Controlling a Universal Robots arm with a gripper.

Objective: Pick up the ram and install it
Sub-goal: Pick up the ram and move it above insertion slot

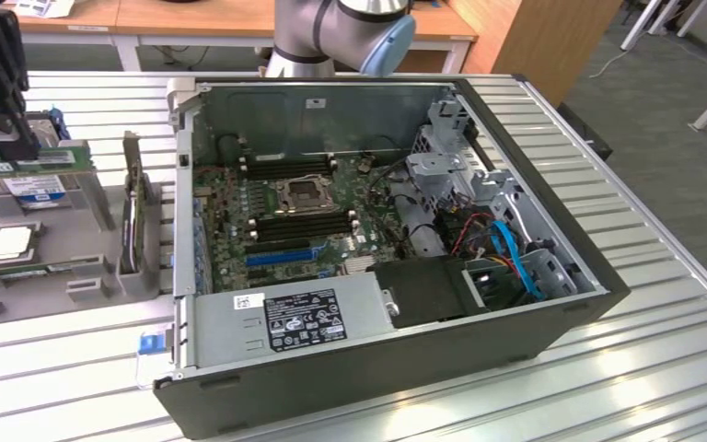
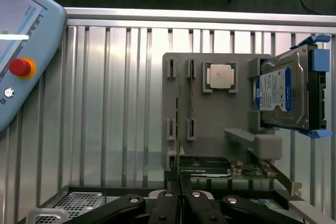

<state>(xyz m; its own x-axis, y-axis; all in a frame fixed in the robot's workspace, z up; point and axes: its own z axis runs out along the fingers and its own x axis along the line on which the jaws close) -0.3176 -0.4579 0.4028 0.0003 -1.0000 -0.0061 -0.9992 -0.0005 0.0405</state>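
The ram point(image 1: 49, 158) is a long, thin green stick held level above the grey holder tray point(image 1: 84, 207) at the exterior view's left. My gripper point(image 1: 18, 150) is shut on it from above. In the wrist view the ram point(image 2: 178, 124) shows edge-on as a thin line running out from between the black fingers point(image 2: 167, 205) of my gripper point(image 2: 178, 196), over the tray's slots point(image 2: 170, 129). The open computer case point(image 1: 538, 313) lies to the exterior view's right, with black memory slots point(image 1: 286, 166) on its motherboard point(image 1: 225, 230).
The tray also carries a CPU point(image 2: 220, 75), a hard drive point(image 2: 281, 90) and an expansion card on edge point(image 1: 133, 212). A teach pendant with a red button point(image 2: 20, 67) lies on the slatted table point(image 1: 648, 387). The arm's base point(image 1: 317, 32) stands behind the case.
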